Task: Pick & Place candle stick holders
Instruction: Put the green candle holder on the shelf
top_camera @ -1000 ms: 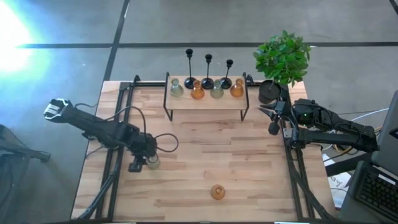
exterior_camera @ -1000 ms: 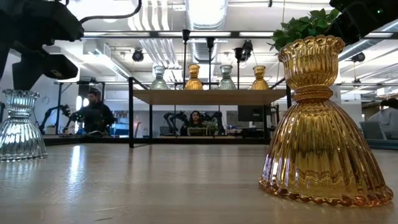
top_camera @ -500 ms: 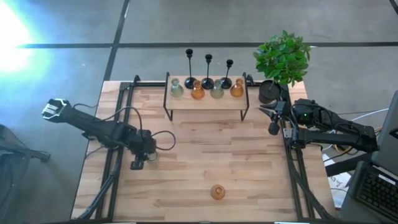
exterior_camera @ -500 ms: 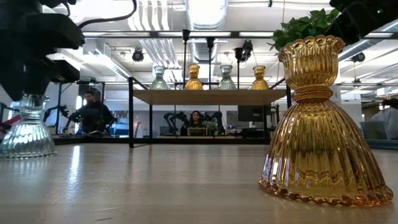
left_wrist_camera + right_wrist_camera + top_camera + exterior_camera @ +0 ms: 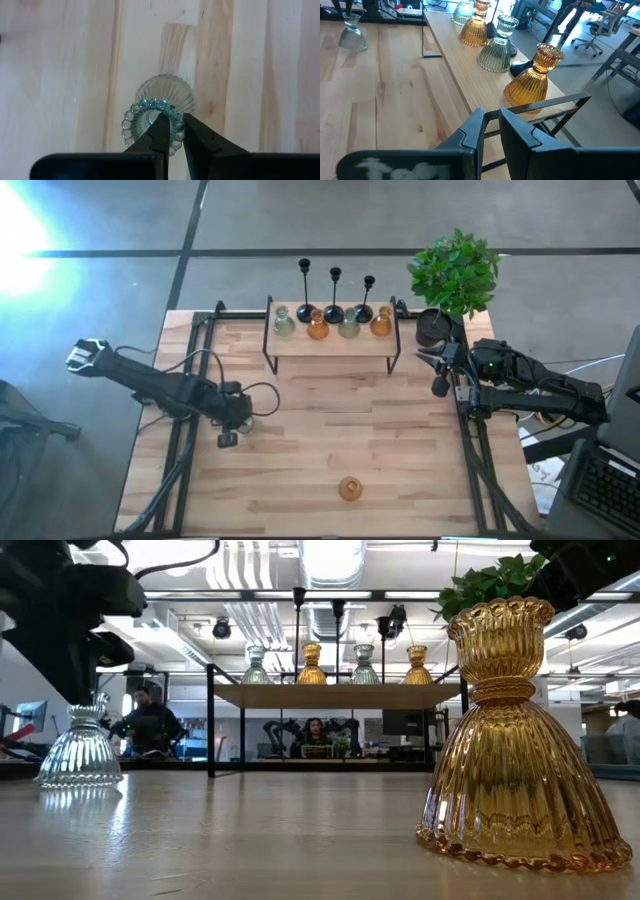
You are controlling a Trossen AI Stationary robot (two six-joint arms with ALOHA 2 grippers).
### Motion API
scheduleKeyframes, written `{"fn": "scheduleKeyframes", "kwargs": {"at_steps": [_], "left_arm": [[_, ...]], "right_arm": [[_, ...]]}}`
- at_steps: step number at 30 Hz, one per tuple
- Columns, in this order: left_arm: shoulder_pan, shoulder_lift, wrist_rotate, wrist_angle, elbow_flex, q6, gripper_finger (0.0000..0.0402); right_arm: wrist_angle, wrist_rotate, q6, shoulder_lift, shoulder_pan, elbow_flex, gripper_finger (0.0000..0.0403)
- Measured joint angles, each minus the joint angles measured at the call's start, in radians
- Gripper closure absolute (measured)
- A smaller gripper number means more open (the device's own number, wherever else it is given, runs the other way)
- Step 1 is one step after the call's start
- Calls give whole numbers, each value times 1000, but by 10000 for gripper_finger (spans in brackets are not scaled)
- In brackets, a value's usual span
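Pale green glass holder [image 5: 159, 107]: stood on the counter [image 5: 330, 445] at its left side, well apart from the raised shelf [image 5: 330, 338] at the back. Left gripper [image 5: 172, 135] was down over it, fingers pinching the beaded top rim, one inside the mouth, one outside. In the low view the glass [image 5: 80, 750] appeared slightly tilted under the dark gripper body; whether its base had left the wood I could not tell.

Right gripper [image 5: 490, 125] waited by the counter's right edge near the potted plant [image 5: 455, 275], fingers nearly pressed together, holding nothing.

Judgement: a rim pinch on ribbed glass looked thin. Best to lift straight and slowly, keep the holder hanging plumb, and carry it high enough to clear the shelf's front rail.

Shelf already carried four glass holders and three black candlesticks [image 5: 334, 292], so the set-down would need a free gap, not a nudge against neighbours. An amber holder [image 5: 349, 488] sat alone near the front.
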Motion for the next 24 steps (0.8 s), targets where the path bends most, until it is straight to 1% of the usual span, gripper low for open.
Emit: {"fn": "scheduleKeyframes", "kwargs": {"at_steps": [3,8,13,16,20,24], "left_arm": [[0,0,13,1,24,-8,368],[1,0,5,12,44,-10,375],[20,17,-77,53,39,36,375],[49,59,-119,123,40,85,375],[86,151,-121,217,40,156,375],[105,239,-120,243,64,212,375]], "right_arm": [[0,0,0,0,0,0,351],[0,0,0,0,0,0,351],[0,0,0,0,0,0,351],[0,0,0,0,0,0,351],[0,0,0,0,0,0,351],[0,0,0,0,0,0,351]]}}
